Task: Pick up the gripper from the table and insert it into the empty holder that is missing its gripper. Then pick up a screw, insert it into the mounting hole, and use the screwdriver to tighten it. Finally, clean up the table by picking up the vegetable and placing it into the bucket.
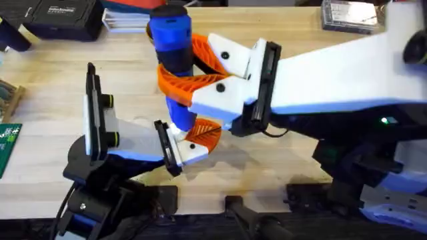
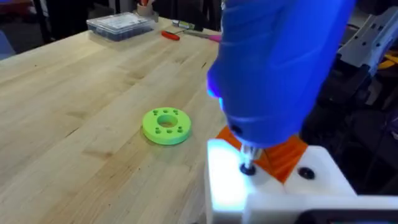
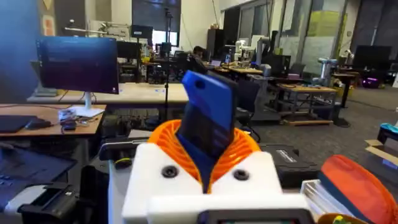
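Observation:
My right gripper [image 1: 179, 67] [image 3: 208, 140] reaches in from the right and is shut on the blue screwdriver [image 1: 171, 40] [image 2: 273, 62] [image 3: 208, 112], holding it upright between its orange pads. The screwdriver's metal tip rests on a dark screw [image 2: 247, 168] in the white finger block of my left gripper [image 1: 203, 133] [image 2: 280, 155]. That block carries an orange ribbed fingertip, and the left fingers stand close together with nothing between them. Both grippers hover over the wooden table [image 1: 53, 113]. The vegetable is out of view and the bucket is only partly in view.
A bright green ring with holes [image 2: 166, 126] lies on the table beyond the left gripper. Farther back are a clear parts box [image 2: 118, 25] [image 1: 350, 15] and a small red-handled tool [image 2: 171, 35]. A black case [image 1: 63, 17] sits at the back left, a green circuit board [image 1: 8, 143] at the left edge.

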{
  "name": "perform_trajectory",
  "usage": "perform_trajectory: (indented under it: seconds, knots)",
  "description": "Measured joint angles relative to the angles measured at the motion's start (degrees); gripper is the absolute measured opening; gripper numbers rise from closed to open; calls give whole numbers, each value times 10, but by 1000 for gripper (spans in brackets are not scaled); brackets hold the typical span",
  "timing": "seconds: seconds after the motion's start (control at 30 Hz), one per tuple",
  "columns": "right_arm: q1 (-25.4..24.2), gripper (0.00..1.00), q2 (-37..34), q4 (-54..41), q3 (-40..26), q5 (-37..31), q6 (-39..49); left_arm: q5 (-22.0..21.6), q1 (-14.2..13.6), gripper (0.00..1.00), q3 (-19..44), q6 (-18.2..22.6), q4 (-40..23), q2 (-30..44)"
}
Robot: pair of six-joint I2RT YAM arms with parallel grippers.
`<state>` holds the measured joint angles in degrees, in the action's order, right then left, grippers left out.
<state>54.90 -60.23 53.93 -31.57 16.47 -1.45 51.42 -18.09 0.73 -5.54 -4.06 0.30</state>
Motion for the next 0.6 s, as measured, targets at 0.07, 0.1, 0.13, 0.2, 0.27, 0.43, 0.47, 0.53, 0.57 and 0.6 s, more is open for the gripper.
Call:
perform_trajectory:
  seconds: [0.07, 0.1, 0.13, 0.2, 0.27, 0.43, 0.47, 0.53, 0.57, 0.6]
  knots:
    - [-4, 26, 0, -4, -5, 4, 0, 0, 0, 4, 1, 0, 3, 0]
    - [-6, 26, 0, 0, -8, 4, 0, 0, 0, 4, 1, 0, -2, 0]
    - [-10, 26, 0, 5, -15, 3, 0, 0, 0, 4, 0, 0, -8, 0]
    - [-15, 47, 0, 15, -37, 0, -1, 0, 0, 4, 0, 0, -8, 0]
    - [-17, 64, 4, 16, -56, -4, 3, 0, 0, 4, 0, 0, -8, 0]
    - [-18, 22, 8, -16, -63, -6, 0, 0, 0, 4, 0, 0, -8, 0]
    - [-19, 22, 7, -19, -63, -6, 3, 0, 0, 4, 0, 0, -8, 0]
    - [-24, 22, 6, -30, -63, -5, 18, 0, 0, 4, 0, 0, -8, 0]
    - [-29, 22, 6, -38, -63, -5, 28, -1, 0, 4, 0, 0, -8, 0]
    - [-37, 22, 6, -50, -63, -6, 42, -2, 0, 4, 0, 0, -8, 0]
